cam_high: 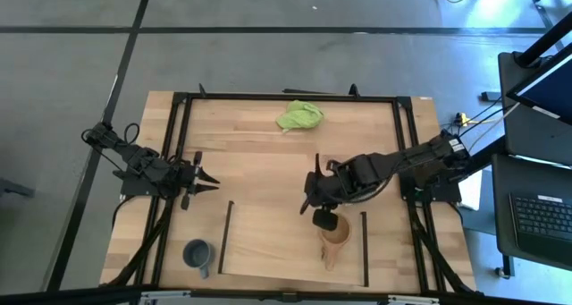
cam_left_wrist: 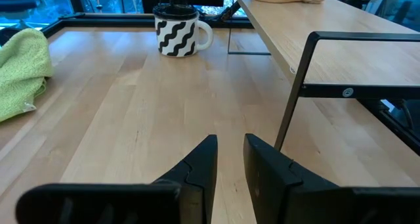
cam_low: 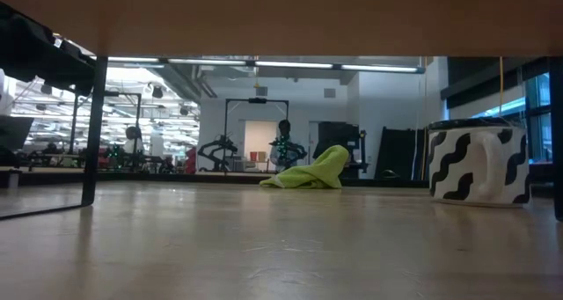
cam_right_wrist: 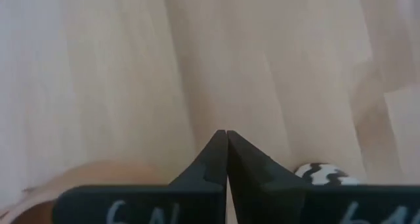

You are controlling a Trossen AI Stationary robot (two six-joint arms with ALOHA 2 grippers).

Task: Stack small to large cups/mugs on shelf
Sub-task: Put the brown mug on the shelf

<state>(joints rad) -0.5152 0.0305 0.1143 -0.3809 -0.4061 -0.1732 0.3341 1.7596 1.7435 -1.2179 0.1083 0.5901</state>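
Note:
The white mug (cam_left_wrist: pixel 177 31) with black wavy stripes stands upright on its base on the tabletop, just beyond the shelf's (cam_high: pixel 268 242) far long edge; in the high view my right arm hides it. The small tan cup (cam_high: pixel 335 238) sits on the shelf near its right end. The blue-grey mug (cam_high: pixel 197 253) stands on the table left of the shelf. My right gripper (cam_right_wrist: pixel 226 133) is shut and points steeply down over bare wood beside the white mug (cam_right_wrist: pixel 321 175), touching nothing. My left gripper (cam_left_wrist: pixel 230 142) waits open at the table's left (cam_high: pixel 207 175).
A lime-green cloth (cam_high: pixel 299 115) lies bunched near the table's far edge, also seen in the low view (cam_low: pixel 312 170). The shelf's black side frame (cam_left_wrist: pixel 308 66) stands close ahead of my left gripper. Bare tabletop stretches between the two arms.

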